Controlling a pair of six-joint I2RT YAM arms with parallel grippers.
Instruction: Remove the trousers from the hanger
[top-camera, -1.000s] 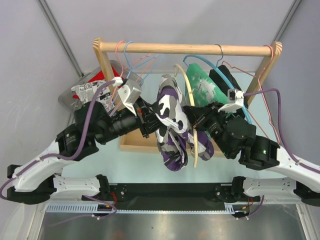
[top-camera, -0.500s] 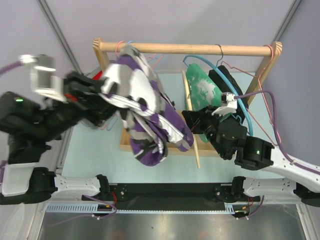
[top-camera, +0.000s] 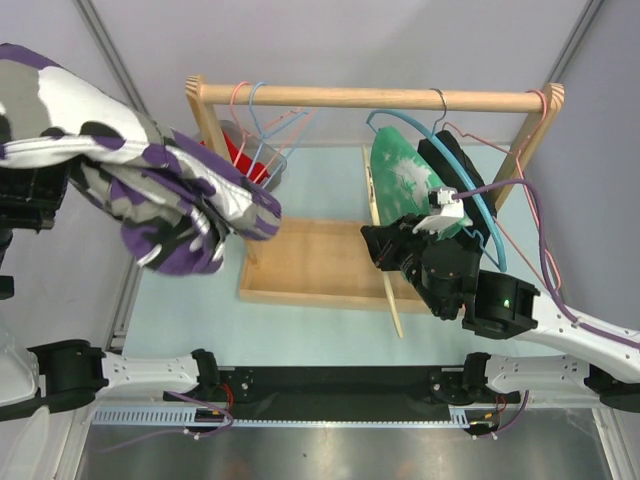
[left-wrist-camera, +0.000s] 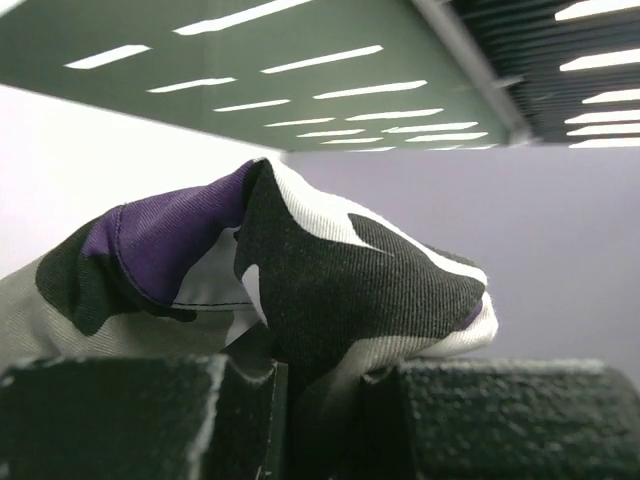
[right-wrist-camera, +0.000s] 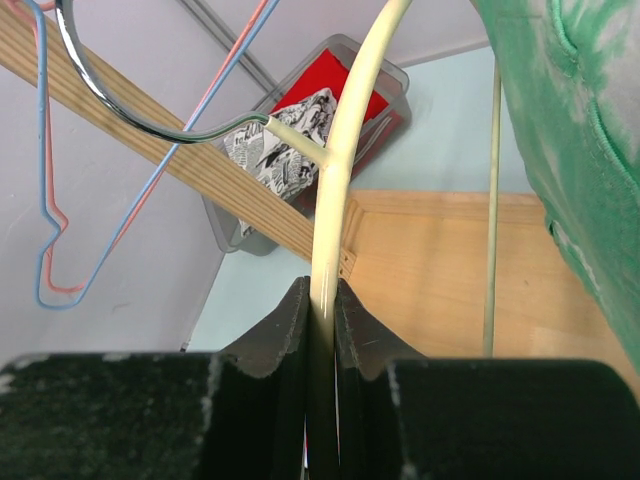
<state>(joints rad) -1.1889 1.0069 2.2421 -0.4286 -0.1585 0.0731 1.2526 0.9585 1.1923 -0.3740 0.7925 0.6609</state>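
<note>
The trousers (top-camera: 150, 190), in purple, white and black camouflage, hang in the air at the far left, off the hanger and well away from the rack. In the left wrist view my left gripper (left-wrist-camera: 322, 420) is shut on a fold of the trousers (left-wrist-camera: 350, 290); from above the cloth hides it. The bare cream hanger (top-camera: 374, 190) is held in the air, off the rail, with its bar slanting down towards the front. My right gripper (top-camera: 383, 247) is shut on its arm. The right wrist view shows the hanger (right-wrist-camera: 342, 170) pinched between the jaws of that gripper (right-wrist-camera: 322, 330).
A wooden rail (top-camera: 370, 97) on two posts stands over a wooden base (top-camera: 310, 265). A green garment (top-camera: 405, 180) on a blue hanger and a black garment (top-camera: 450, 160) hang right of the cream hanger. Pink and blue wire hangers (top-camera: 255, 120) hang at the left. A grey bin (top-camera: 240, 150) sits behind.
My left arm has swung up and to the left, pulling the trousers off the cream hanger. The right gripper has kept its hold on the hanger, which is now bare.
</note>
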